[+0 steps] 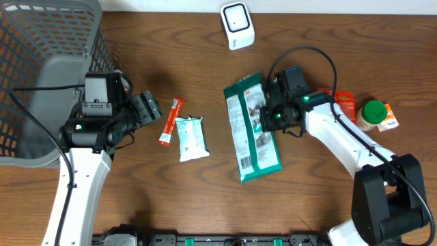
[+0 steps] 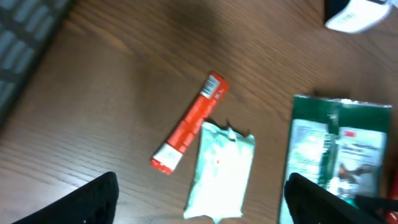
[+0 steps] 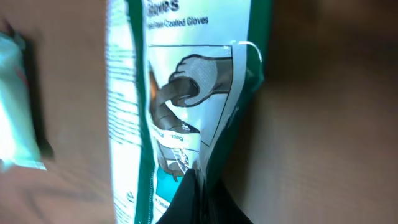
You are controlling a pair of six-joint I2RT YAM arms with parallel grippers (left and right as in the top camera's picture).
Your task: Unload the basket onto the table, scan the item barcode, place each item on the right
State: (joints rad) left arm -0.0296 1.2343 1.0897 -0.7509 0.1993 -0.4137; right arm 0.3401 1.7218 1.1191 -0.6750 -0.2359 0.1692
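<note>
A flat green and white glove package (image 1: 251,126) lies in the middle of the table. My right gripper (image 1: 268,117) is shut on its right edge, and in the right wrist view the black fingertips (image 3: 198,182) pinch the green border of the package (image 3: 180,93). My left gripper (image 1: 151,109) hovers open to the left, just beside a red stick packet (image 1: 171,121) and a white wipes pack (image 1: 191,138). In the left wrist view the open gripper (image 2: 202,208) has the wipes pack (image 2: 221,171) between its fingers, untouched. A white scanner (image 1: 237,25) stands at the back.
A grey mesh basket (image 1: 41,41) fills the far left. A green-capped bottle (image 1: 372,113) and orange packets (image 1: 345,104) lie at the right behind my right arm. The red stick packet (image 2: 189,122) lies slanted just left of the wipes pack.
</note>
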